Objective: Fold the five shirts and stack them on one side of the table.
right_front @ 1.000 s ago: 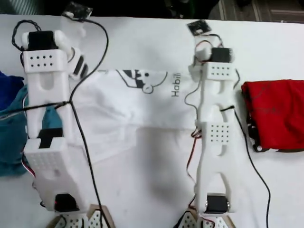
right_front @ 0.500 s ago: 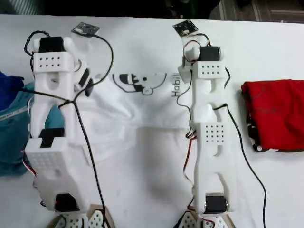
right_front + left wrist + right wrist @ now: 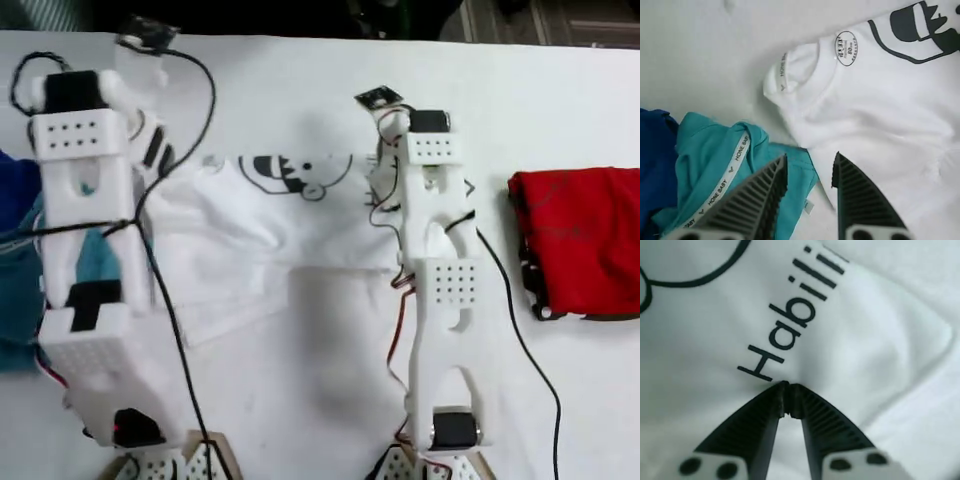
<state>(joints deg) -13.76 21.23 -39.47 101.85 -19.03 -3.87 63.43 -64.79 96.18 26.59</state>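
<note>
A white shirt [image 3: 250,230] with a black print lies spread across the middle of the table. My right gripper [image 3: 788,387] is shut on a pinch of the white shirt [image 3: 715,315] beside its printed letters; in the high view the right gripper [image 3: 380,165] is at the shirt's right edge. My left gripper [image 3: 810,157] stands open above the white shirt's [image 3: 880,100] edge below the collar, next to a teal shirt [image 3: 715,155]. From above, the left gripper [image 3: 152,150] is at the shirt's left side. A folded red shirt [image 3: 580,240] lies at the right.
A crumpled teal shirt [image 3: 20,280] and a blue shirt [image 3: 10,180] lie heaped at the table's left edge, partly under the left arm. Cables trail across the cloth from both arms. Bare table [image 3: 300,80] stretches along the far side.
The right gripper has moved left along the white shirt's right edge, now covering the printed letters. The left arm swung right, then back to the left.
</note>
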